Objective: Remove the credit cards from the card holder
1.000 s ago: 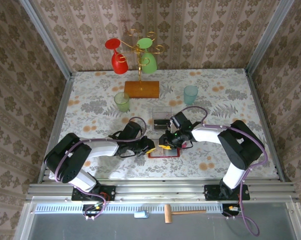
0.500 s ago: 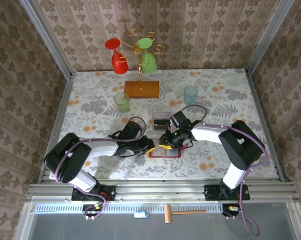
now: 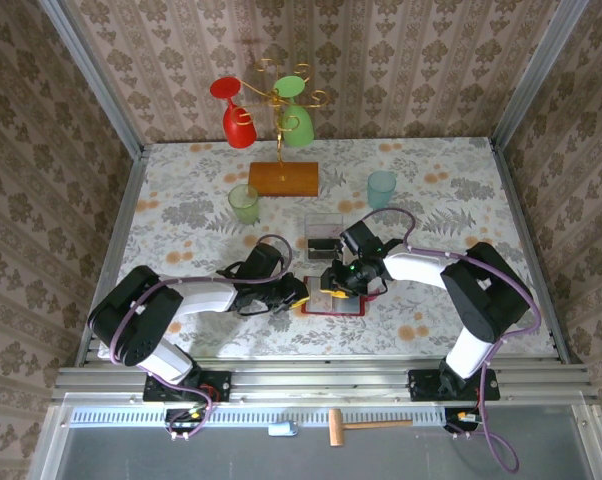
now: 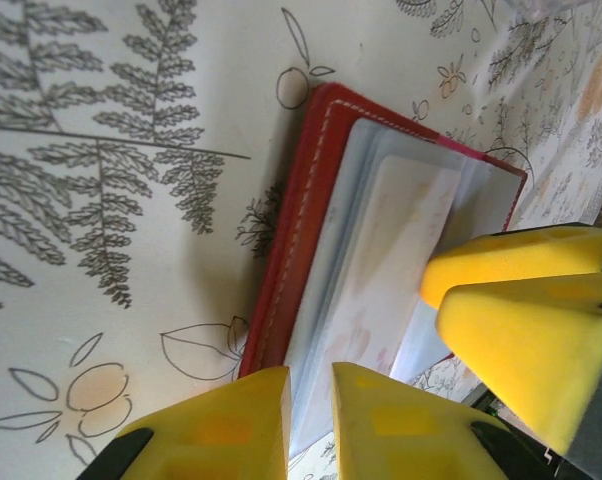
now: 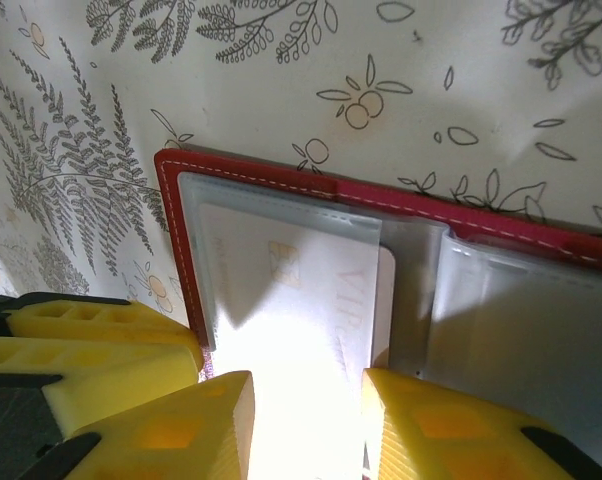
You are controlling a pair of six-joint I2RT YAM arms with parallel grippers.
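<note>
Red card holder (image 5: 169, 230), white stitching along its border. I log it lying open and flat on the floral bench (image 3: 181, 200), with its greyish clear sleeves facing up.

Credit card (image 5: 291, 290): one pale card, lettered VIP beside a small orange mark. It sits in the sleeve at the end of the card holder nearest my left end effector. One rounded corner and long edge stand just clear of the sleeve mouth, toward the middle fold. I cannot tell whether the other sleeves hold cards.

Left end effector (image 4: 309, 420): at the card holder's left edge. Its yellow fingers are almost together with only a slit between them. A sleeve edge runs into that slit, but I read it as not gripping the card holder.

Right end effector (image 5: 309, 400): over the same end of the card holder, reaching in from the right. Its fingers are partly apart and the pale card shows through the gap. The tips are down at the sleeve, and I see nothing clamped between them.

Clear plastic box (image 3: 323, 237): just beyond the card holder, on its far side.

Green cup (image 3: 244, 203): beyond the card holder, to the left.

Teal cup (image 3: 381, 187): beyond the card holder, to the right.

Wooden-based stand (image 3: 283, 178): well beyond the card holder, with a red glass (image 3: 236, 115) and a green glass (image 3: 296, 112) hung on its gilt arms.
</note>
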